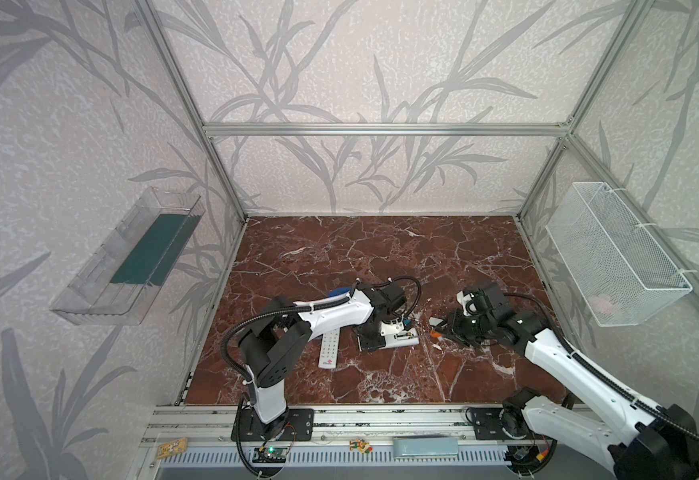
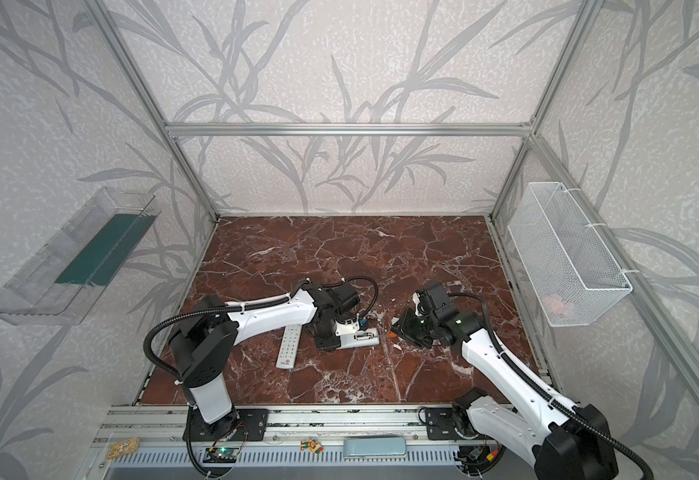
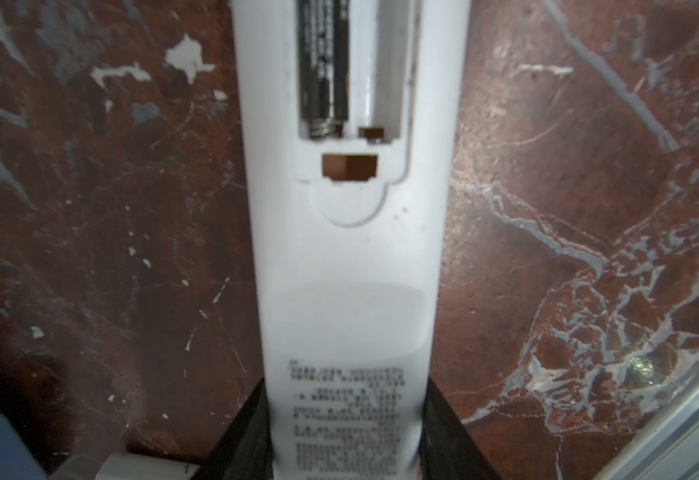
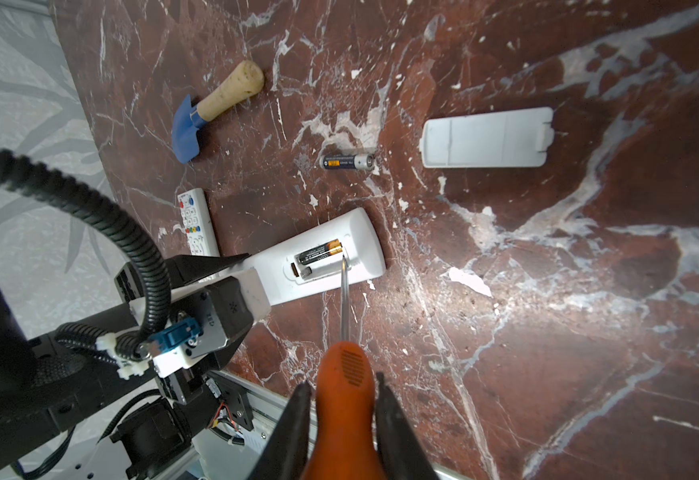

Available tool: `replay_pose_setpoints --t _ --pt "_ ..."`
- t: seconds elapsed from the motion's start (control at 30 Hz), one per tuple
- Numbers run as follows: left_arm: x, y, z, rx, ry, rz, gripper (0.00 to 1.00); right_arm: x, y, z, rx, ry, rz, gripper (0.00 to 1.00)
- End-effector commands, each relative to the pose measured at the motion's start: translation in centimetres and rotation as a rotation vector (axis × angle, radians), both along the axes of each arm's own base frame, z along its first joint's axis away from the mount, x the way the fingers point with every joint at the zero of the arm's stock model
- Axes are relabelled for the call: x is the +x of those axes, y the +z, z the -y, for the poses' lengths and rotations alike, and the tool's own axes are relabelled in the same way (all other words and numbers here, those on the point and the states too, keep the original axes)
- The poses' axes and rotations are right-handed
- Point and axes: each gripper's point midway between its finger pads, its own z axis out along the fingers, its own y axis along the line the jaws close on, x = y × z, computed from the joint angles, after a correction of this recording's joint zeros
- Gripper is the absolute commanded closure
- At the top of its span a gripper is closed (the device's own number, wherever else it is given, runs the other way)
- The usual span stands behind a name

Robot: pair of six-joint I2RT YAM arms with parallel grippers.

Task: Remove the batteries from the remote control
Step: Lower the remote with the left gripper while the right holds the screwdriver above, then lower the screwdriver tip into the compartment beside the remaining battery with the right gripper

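- The remote control (image 4: 331, 266) lay back-up on the counter (image 4: 547, 332). In both top views its long axis ran roughly left to right, with the free end towards the right arm.
- The left pincer (image 3: 345, 415) pinched the remote control by its two long sides at the end away from the open compartment.
- One battery (image 4: 318, 252) sat in that compartment, its long axis along the remote's. Its orange-banded end pointed to the free end and its other end rested against the spring nearer the pincer.
- A loose battery (image 4: 347, 161) lay on its side on the counter, near the remote, with its silvery end towards the white cover (image 4: 487, 137).
- The right pincer (image 4: 343, 380) was pressed onto the orange handle of a screwdriver (image 4: 345, 399). The blade tip lay at the battery's orange end; contact could not be told.
- A second remote (image 1: 329, 349), buttons up, lay beside the left arm, and a blue-bladed trowel (image 4: 215, 108) lay beyond it.
- Bare marble stretched behind everything to the back wall; the front rail ran close to both arm bases.
- Print on the remote's back and on both cells was too blurred to read.
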Motion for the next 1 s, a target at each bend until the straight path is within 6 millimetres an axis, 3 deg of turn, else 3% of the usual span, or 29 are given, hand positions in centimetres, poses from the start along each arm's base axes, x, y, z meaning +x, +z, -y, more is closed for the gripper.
replay_pose_setpoints --t 0.0,0.17,0.57,0.83,0.97 --pt "-1.4 0.9 2.7 -0.098 0.008 -0.099 1.00 -1.2 -2.6 0.9 -0.022 -0.077 -0.070 1.00" --pt "-2.0 0.2 2.9 -0.102 0.024 -0.162 1.00 -1.3 -3.3 0.9 0.050 -0.119 -0.021 1.00" --pt "-1.7 -0.7 2.1 -0.088 0.046 -0.166 1.00 -1.5 -2.9 0.7 0.035 0.022 0.120 1.00" --pt "-1.5 -0.6 2.0 -0.101 0.041 -0.147 1.00 -0.7 0.3 0.3 -0.019 0.154 0.219 1.00" --pt "-2.0 -0.5 2.4 -0.124 0.041 -0.181 1.00 -0.2 0.8 -0.3 -0.019 0.202 0.255 1.00"
